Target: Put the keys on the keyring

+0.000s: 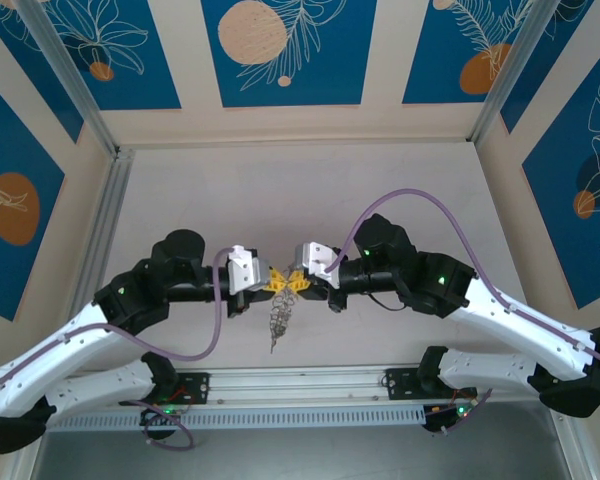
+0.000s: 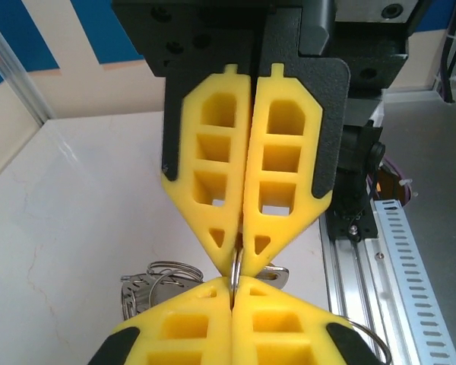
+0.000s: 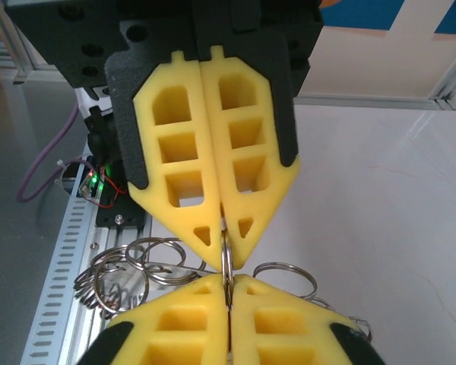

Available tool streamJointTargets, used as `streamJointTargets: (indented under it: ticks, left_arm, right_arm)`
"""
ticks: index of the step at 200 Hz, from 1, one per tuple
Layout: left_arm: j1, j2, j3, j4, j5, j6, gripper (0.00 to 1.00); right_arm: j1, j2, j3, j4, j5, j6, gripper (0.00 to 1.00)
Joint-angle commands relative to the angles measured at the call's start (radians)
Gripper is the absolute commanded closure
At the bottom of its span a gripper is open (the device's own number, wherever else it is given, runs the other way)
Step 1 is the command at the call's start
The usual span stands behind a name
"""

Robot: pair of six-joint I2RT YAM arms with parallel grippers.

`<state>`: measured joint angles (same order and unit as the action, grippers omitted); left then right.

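Tools: left tool [image 1: 280, 282] and right tool [image 1: 296, 284], tip to tip, both clamped on thin grey metal keyring [image 3: 226, 262]. Silvery ring cluster [image 1: 278, 324] hangs below keyring.

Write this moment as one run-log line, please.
left gripper: jaws shut on keyring | right gripper: jaws shut on keyring | grippers: tip to tip | small rings: bunched beside keyring

Soft, even light is pouring down from above onto the pale marbled tabletop [image 1: 380, 190], leaving only faint shadows beneath the black-and-white robot arms [image 1: 100, 330]. Up close, the yellow latticed plastic fingers [image 2: 213, 220] are glowing bright and sharp, the silvery metal keyring [image 3: 137, 262] is glinting, and the background walls are blurring.
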<state>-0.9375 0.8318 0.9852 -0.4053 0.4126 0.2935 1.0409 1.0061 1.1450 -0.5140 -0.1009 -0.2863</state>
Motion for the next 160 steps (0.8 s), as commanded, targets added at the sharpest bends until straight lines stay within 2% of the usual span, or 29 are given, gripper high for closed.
streamJointTargets:
  ticks: [1, 60, 96, 118, 160]
  left_arm:
    - [-0.004, -0.064, -0.040, 0.113, 0.038, -0.058, 1.00]
    - [0.006, -0.090, -0.115, 0.273, 0.133, -0.148, 1.00]
    - [0.009, -0.099, -0.130, 0.309, 0.145, -0.164, 1.00]
    - [0.012, -0.104, -0.139, 0.328, 0.150, -0.172, 1.00]
    - [0.028, -0.109, -0.159, 0.378, 0.169, -0.195, 1.00]
  right_arm:
    - [0.005, -0.048, -0.008, 0.066, -0.028, 0.012, 0.84]
    - [0.004, -0.072, -0.053, 0.065, -0.037, 0.042, 0.82]
    - [0.002, -0.075, -0.057, 0.068, -0.080, 0.053, 0.81]
    - [-0.005, -0.064, -0.061, 0.064, -0.081, 0.055, 0.89]
    - [-0.018, -0.057, -0.078, 0.066, -0.092, 0.073, 0.90]
